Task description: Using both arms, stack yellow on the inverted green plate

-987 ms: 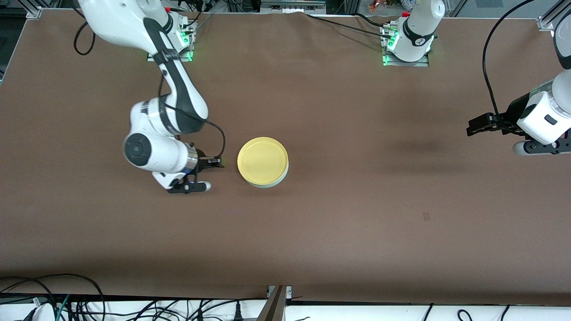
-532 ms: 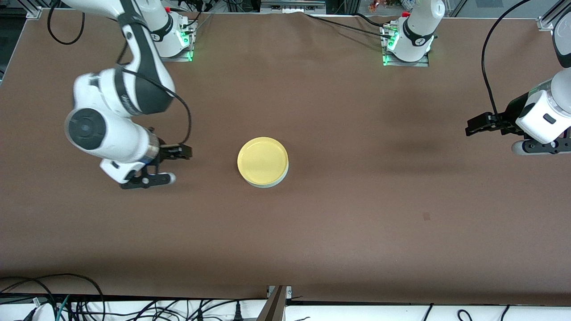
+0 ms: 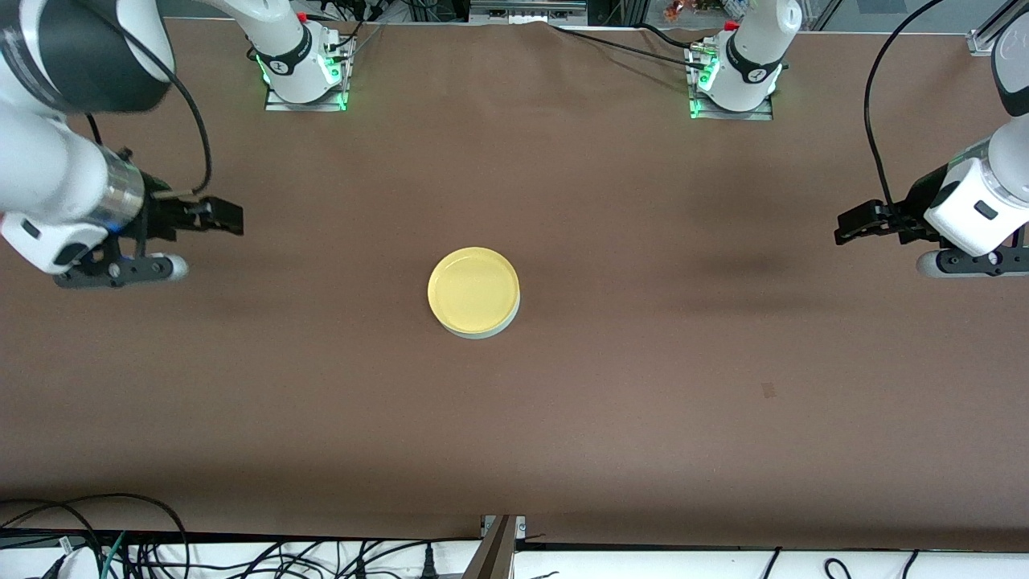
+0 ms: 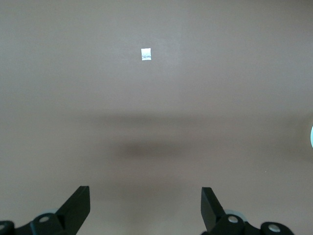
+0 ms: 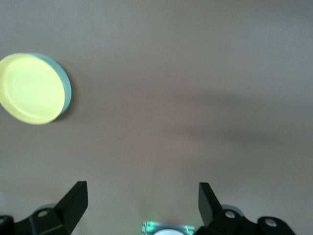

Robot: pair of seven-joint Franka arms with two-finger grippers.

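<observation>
Yellow plate [image 3: 473,288] sits right side up on the green plate [image 3: 505,323], mid-table, on the brown cloth [image 3: 643,386]. You see only a green edge beneath it. Your right gripper [image 3: 211,215] hangs over the right arm's end, jaws released and empty. Your left gripper [image 3: 858,223] hangs over the left arm's end, also spread and empty.
</observation>
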